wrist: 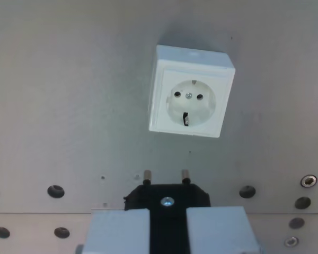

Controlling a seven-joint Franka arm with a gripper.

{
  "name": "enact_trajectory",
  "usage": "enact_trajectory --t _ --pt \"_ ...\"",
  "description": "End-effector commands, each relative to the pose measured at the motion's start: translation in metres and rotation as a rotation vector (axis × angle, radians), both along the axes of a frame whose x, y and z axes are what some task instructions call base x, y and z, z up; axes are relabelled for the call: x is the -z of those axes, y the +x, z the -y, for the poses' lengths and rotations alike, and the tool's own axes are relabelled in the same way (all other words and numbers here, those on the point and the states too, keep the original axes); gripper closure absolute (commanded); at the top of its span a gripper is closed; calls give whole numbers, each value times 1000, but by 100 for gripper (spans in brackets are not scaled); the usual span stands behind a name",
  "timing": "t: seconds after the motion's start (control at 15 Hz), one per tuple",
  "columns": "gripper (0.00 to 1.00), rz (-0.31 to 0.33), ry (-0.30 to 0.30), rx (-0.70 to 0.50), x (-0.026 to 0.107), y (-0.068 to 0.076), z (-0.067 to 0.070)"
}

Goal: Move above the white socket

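Gripping a black two-pin plug [167,197] between its pale grey fingers [119,230], the gripper [168,233] sits at the wrist view's bottom edge, pins pointing up the picture. Well above them, the square white plastic socket [191,91] lies on a grey metal plate [53,106] dotted with bolt holes.
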State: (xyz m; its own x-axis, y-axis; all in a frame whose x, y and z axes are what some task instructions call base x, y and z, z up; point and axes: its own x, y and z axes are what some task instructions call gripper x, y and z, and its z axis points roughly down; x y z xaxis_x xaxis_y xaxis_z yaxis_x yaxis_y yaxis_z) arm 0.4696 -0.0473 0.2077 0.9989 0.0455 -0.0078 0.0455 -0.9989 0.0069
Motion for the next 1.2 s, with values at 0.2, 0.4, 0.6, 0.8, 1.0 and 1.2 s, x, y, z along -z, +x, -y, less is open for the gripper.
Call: enact_trajectory --t 0.2,0.4,0.6,0.8,1.0,1.2 --pt "100 105 -27 102 27 -5 8" --pt "100 109 -25 110 42 -6 12" --pt "100 113 -22 118 57 -8 14" --pt "100 119 -17 119 71 -9 17" --pt "100 117 -12 123 82 -11 19" --pt "100 117 -8 124 90 -13 21"
